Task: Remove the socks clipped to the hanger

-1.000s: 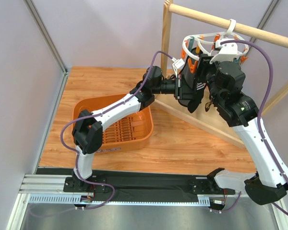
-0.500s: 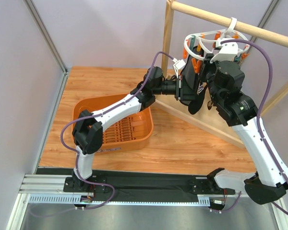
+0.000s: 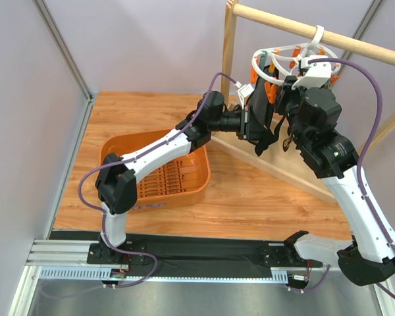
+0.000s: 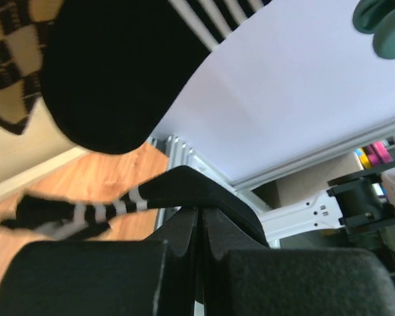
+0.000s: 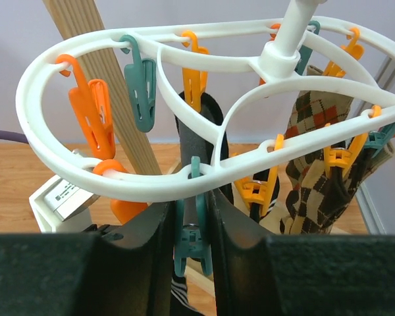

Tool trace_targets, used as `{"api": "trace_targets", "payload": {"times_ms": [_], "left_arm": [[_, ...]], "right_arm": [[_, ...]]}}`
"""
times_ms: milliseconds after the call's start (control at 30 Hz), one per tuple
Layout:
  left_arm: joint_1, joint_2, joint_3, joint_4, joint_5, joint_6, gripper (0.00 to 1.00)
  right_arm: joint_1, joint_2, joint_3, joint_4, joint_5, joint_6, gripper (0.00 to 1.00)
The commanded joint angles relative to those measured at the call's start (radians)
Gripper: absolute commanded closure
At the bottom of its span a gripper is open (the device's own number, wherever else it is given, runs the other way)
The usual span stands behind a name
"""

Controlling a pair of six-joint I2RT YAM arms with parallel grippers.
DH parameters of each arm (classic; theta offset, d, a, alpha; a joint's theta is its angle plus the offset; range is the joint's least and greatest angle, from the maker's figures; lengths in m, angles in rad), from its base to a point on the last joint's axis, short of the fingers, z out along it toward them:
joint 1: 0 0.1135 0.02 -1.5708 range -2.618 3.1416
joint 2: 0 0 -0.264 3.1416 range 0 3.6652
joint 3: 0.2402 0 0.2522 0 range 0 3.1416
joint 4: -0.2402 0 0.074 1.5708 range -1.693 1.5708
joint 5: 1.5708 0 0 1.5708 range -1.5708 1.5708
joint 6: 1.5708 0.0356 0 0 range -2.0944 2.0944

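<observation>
1. The hanger (image 5: 151, 184) is a white plastic oval ring with curved spokes running in to a central stem. In the overhead view its hook sits over the wooden rail (image 3: 355, 43), up at the far right of the table.
2. Small clips dangle all round the ring: orange ones (image 5: 95, 108), teal ones (image 5: 143, 82) and some yellow-orange ones (image 5: 257, 187).
3. The socks hang below the ring. An argyle sock (image 5: 322, 171) in brown, tan and black diamonds hangs at the right side, and a plain dark sock (image 5: 207, 112) hangs near the middle.
4. From the left wrist, a striped sock (image 4: 112, 72) shows a rounded black toe with thin white stripes higher up. More tan-and-black diamond cloth sits beside it at the left edge.
5. The right pincer (image 5: 192, 220) sits just under the ring's near edge. Its fingers are drawn in to a narrow gap with a teal clip (image 5: 192, 247) between them, both sides pressed against it.
6. The left pincer (image 4: 196, 214) is fully closed, its fingers meeting in a thin seam. A striped band (image 4: 85, 214) of black-and-white cloth runs out from its tip to the left and looks pinched there.
7. An orange basket (image 3: 203, 172) stands on the table, well to the left of the hanger.
</observation>
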Motion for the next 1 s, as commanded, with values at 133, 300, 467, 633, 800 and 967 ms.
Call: {"api": "trace_targets", "payload": {"times_ms": [133, 300, 467, 633, 800, 967], "left_arm": [[0.090, -0.260, 0.013, -0.552, -0.221, 0.279, 1.00], [0.179, -0.467, -0.075, -0.857, -0.416, 0.460, 1.00], [0.265, -0.624, -0.292, -0.963, -0.532, 0.483, 1.00], [0.318, -0.661, -0.451, -0.986, -0.573, 0.477, 1.00], [0.318, -0.649, -0.484, -1.039, -0.712, 0.479, 0.44], [0.318, -0.707, -0.452, -1.049, -0.731, 0.529, 0.25]], "right_arm": [[0.006, -0.063, -0.020, -0.048, -0.075, 0.078, 0.43], [0.003, -0.173, -0.126, -0.129, -0.170, 0.141, 0.15], [0.004, -0.325, -0.350, -0.100, -0.239, 0.231, 0.07], [0.003, -0.410, -0.433, -0.108, -0.210, 0.241, 0.10], [0.004, -0.441, -0.473, -0.118, -0.160, 0.212, 0.09], [0.003, -0.422, -0.594, -0.042, -0.113, 0.228, 0.09]]}}
